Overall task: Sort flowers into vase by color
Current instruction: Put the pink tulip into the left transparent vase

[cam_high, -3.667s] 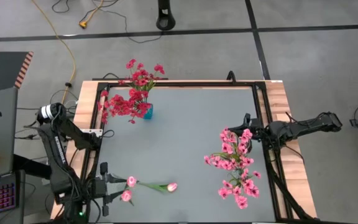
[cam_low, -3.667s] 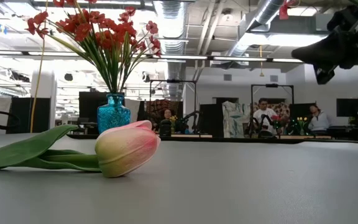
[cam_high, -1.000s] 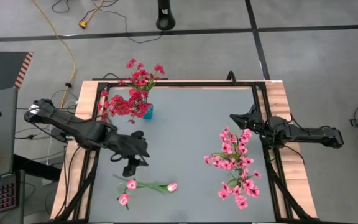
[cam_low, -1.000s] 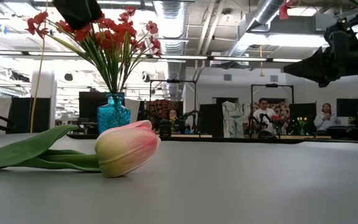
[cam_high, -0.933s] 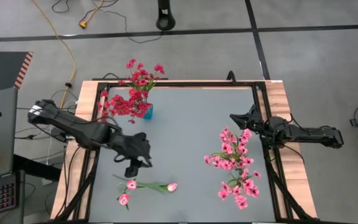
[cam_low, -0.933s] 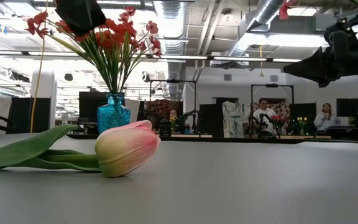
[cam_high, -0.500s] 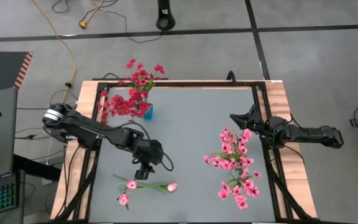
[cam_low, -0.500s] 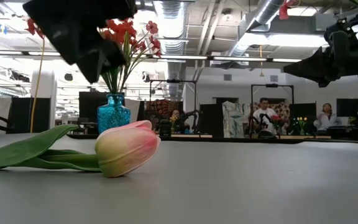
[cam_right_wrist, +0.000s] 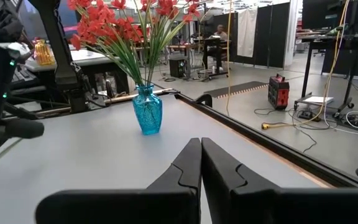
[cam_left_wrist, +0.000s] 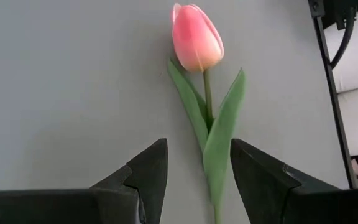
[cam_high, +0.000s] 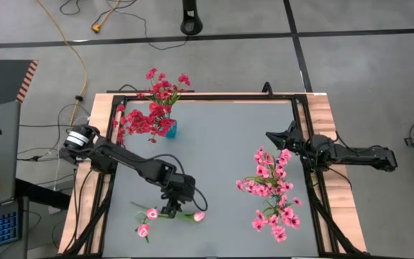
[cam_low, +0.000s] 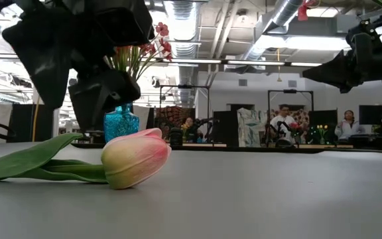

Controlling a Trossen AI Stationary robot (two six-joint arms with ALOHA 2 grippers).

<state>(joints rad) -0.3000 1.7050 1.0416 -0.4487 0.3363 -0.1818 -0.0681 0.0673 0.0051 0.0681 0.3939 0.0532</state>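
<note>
A pale pink tulip bud (cam_left_wrist: 196, 37) on a green stem with two leaves (cam_left_wrist: 215, 130) lies flat on the grey table near its near edge; it also shows as tulip (cam_high: 199, 216) and tulip (cam_low: 136, 158). Two more pink buds (cam_high: 148, 221) lie to its left. My left gripper (cam_left_wrist: 197, 171) (cam_high: 171, 208) hovers open just above the stem, one finger on either side of the leaves, touching nothing. Deep red sprigs stand in a blue vase (cam_high: 171, 129) (cam_right_wrist: 148, 111). Lighter pink sprigs (cam_high: 272, 191) cluster on the table's right. My right gripper (cam_right_wrist: 201, 155) (cam_high: 272, 137) waits shut at the right edge.
A black frame (cam_high: 207, 97) borders the table, with wooden strips (cam_high: 336, 180) outside it. The grey middle of the table (cam_high: 214, 158) between the blue vase and the pink sprigs holds nothing. People sit in the room (cam_low: 284, 123) beyond the far edge.
My left gripper has swung from the table's near-left corner to the right and slightly away from the near edge, and has come down over the tulip's stem. The tulip has not moved.
</note>
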